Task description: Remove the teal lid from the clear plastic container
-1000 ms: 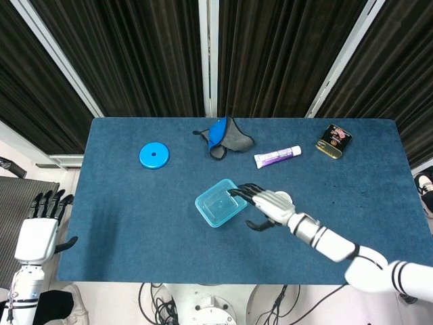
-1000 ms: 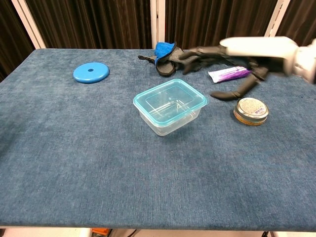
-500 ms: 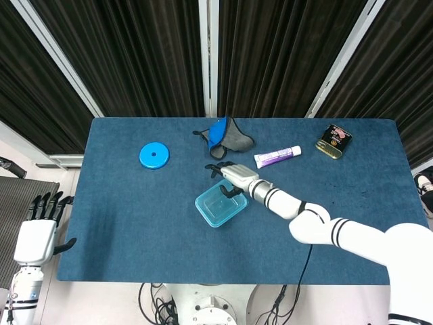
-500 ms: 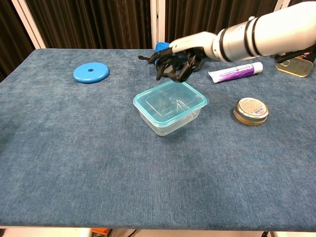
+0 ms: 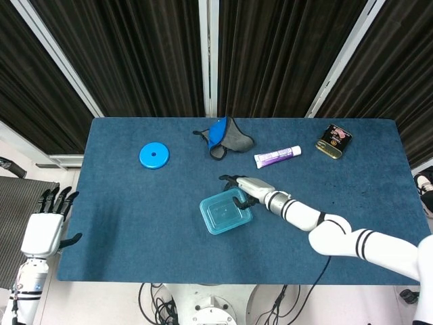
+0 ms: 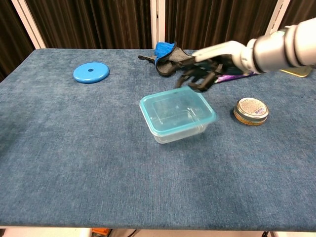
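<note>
The clear plastic container (image 6: 177, 120) sits near the middle of the blue table (image 6: 74, 148), and its teal lid (image 6: 177, 109) is on top of it. The right hand (image 6: 200, 74) reaches in from the right side and its dark fingers (image 6: 190, 80) curl down onto the far right corner of the lid. The box looks a little blurry there. The fingers hold the lid edge and drag the box along. From above, the same hand (image 5: 242, 189) sits at the top right corner of the box (image 5: 226, 212). The left hand (image 5: 44, 227) hangs off the left side of the table, well apart from the box, with its fingers spread and nothing in it. A blue disc (image 6: 91, 73) lies far to the left. A blue and grey cloth (image 6: 165, 55) lies behind the hand. A round gold tin (image 6: 251, 111) sits to the right of the box. A white and purple tube (image 5: 277, 156) and a dark tin (image 5: 333, 141) lie near the back.
</note>
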Robot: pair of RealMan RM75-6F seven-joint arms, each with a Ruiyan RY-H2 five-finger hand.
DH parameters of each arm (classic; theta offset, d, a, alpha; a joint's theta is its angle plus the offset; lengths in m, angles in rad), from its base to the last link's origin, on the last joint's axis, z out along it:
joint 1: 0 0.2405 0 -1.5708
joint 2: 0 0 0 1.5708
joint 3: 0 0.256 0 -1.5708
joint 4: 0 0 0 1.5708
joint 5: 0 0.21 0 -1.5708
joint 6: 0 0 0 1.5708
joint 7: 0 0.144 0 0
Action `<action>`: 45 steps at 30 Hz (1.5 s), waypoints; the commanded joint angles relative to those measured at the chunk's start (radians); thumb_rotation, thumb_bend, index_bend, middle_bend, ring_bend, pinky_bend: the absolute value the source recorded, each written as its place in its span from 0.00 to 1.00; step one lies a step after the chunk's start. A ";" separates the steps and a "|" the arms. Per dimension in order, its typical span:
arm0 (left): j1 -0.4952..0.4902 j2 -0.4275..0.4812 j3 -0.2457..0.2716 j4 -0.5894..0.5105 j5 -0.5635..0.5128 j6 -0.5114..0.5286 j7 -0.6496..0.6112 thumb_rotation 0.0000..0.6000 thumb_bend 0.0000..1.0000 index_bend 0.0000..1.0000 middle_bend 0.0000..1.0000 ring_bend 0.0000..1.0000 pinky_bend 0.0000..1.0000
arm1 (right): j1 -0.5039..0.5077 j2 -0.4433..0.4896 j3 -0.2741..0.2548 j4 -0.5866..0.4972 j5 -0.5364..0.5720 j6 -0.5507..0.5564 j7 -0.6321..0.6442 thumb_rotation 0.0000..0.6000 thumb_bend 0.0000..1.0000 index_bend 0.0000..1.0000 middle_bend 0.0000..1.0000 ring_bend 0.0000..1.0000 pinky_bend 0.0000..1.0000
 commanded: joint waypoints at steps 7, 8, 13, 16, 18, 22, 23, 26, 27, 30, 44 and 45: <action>-0.079 0.017 -0.004 -0.037 0.024 -0.101 0.025 1.00 0.00 0.12 0.05 0.00 0.00 | -0.135 0.089 -0.057 -0.118 -0.133 0.077 0.079 0.99 0.57 0.01 0.22 0.00 0.00; -0.093 0.019 -0.004 -0.043 0.026 -0.122 0.023 1.00 0.00 0.12 0.05 0.00 0.00 | -0.142 0.093 -0.063 -0.122 -0.147 0.088 0.086 0.99 0.57 0.01 0.22 0.00 0.00; -0.208 0.017 -0.007 -0.078 0.042 -0.293 -0.040 1.00 0.00 0.12 0.05 0.00 0.00 | -0.179 0.103 -0.064 -0.117 -0.204 0.203 0.103 0.98 0.34 0.00 0.19 0.00 0.00; -0.298 -0.007 -0.014 -0.079 0.066 -0.407 -0.084 1.00 0.00 0.12 0.05 0.00 0.00 | -0.210 0.099 -0.049 -0.103 -0.211 0.326 0.048 0.98 0.26 0.00 0.15 0.00 0.00; -0.353 -0.032 -0.021 -0.071 0.074 -0.472 -0.097 1.00 0.00 0.09 0.04 0.00 0.00 | -0.228 0.102 -0.039 -0.111 -0.204 0.389 0.005 0.99 0.24 0.00 0.13 0.00 0.00; -0.471 -0.103 -0.050 -0.037 0.042 -0.618 -0.107 1.00 0.00 0.02 0.00 0.00 0.00 | -0.269 0.119 -0.024 -0.152 -0.188 0.519 -0.100 1.00 0.24 0.00 0.07 0.00 0.00; -0.495 -0.116 -0.055 -0.030 0.030 -0.650 -0.108 1.00 0.00 0.01 0.00 0.00 0.00 | -0.279 0.121 -0.022 -0.159 -0.186 0.547 -0.125 1.00 0.24 0.00 0.06 0.00 0.00; -0.556 -0.157 -0.069 -0.020 -0.009 -0.728 -0.115 1.00 0.00 0.00 0.00 0.00 0.00 | -0.311 0.126 -0.021 -0.185 -0.181 0.631 -0.199 1.00 0.24 0.00 0.05 0.00 0.00; -0.574 -0.171 -0.071 -0.019 -0.018 -0.746 -0.114 1.00 0.00 0.00 0.00 0.00 0.00 | -0.323 0.126 -0.022 -0.194 -0.182 0.662 -0.221 1.00 0.24 0.00 0.04 0.00 0.00; -0.613 -0.202 -0.077 -0.012 -0.033 -0.776 -0.098 1.00 0.00 0.00 0.00 0.00 0.00 | -0.343 0.131 -0.027 -0.216 -0.187 0.708 -0.247 1.00 0.24 0.00 0.02 0.00 0.00; -0.774 -0.270 -0.149 0.000 -0.279 -0.842 0.100 1.00 0.00 0.00 0.00 0.00 0.00 | -0.373 0.140 -0.071 -0.229 -0.218 0.755 -0.212 1.00 0.24 0.00 0.01 0.00 0.00; -0.787 -0.271 -0.149 0.001 -0.306 -0.851 0.112 1.00 0.00 0.00 0.00 0.00 0.00 | -0.374 0.139 -0.073 -0.227 -0.220 0.756 -0.208 1.00 0.24 0.00 0.01 0.00 0.00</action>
